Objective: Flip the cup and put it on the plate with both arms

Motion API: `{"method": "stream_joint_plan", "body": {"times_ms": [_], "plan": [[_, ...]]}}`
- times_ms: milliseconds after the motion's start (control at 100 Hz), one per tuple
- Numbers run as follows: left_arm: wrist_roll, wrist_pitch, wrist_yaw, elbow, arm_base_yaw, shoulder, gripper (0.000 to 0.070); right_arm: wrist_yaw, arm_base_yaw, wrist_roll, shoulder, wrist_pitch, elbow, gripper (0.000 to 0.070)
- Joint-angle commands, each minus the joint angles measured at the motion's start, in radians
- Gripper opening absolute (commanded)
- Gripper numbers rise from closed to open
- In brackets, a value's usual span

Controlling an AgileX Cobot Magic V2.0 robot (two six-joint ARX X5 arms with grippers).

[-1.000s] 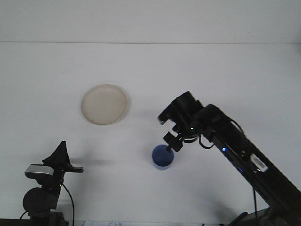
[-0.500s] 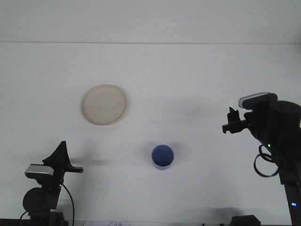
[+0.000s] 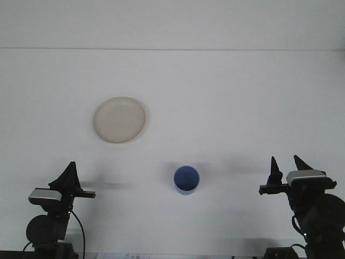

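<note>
**Blue cup upright and free, left gripper still, right gripper moving**

Nearest the camera, the left gripper (image 3: 69,171) sits at the bottom left corner; only a single dark point shows, so I cannot tell whether its fingers are apart or together. The right gripper (image 3: 284,168) is at the bottom right with two prongs standing clearly apart, holding nothing.

Between the two, and about as far off as their fingertips, the blue cup (image 3: 186,179) stands mouth up on the white table (image 3: 226,97), well apart from either set of fingers. It looks like a small, light, stiff plastic cup with a smooth wall, probably slippery; a pinch across the rim or side wall seems the likely hold, with modest squeeze.

Farther off, beyond and right of the left fingers, lies the cream plate (image 3: 119,120), empty.
</note>
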Motion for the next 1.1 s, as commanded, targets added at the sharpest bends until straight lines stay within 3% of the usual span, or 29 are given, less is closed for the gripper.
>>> {"method": "stream_joint_plan", "body": {"times_ms": [0,90,140,380,750,920,1090], "plan": [[-0.003,0.011,0.002,-0.011,-0.001,-0.001,0.0012,0.021,0.001,0.021,-0.023,0.02,-0.006,0.0308],[-0.011,0.0,0.002,0.014,-0.001,-0.001,0.0012,0.043,0.001,0.021,-0.047,0.019,-0.011,0.008],[-0.018,-0.018,0.002,0.042,-0.001,0.0,0.0012,0.043,0.001,0.021,-0.051,0.02,-0.011,0.0],[-0.056,-0.231,0.001,0.315,-0.001,0.106,0.0012,0.043,0.001,0.021,-0.046,0.019,-0.011,0.0],[-0.095,-0.806,0.005,0.968,-0.003,0.667,0.0012,0.042,0.001,0.022,-0.042,0.019,-0.011,0.0],[-0.02,-1.039,0.106,1.146,-0.003,0.894,0.0012,0.042,0.001,0.022,-0.042,0.019,-0.011,0.0],[-0.05,-1.069,0.172,1.171,-0.005,1.01,0.0015,0.039,0.001,0.022,-0.042,0.016,-0.011,0.0]]}}
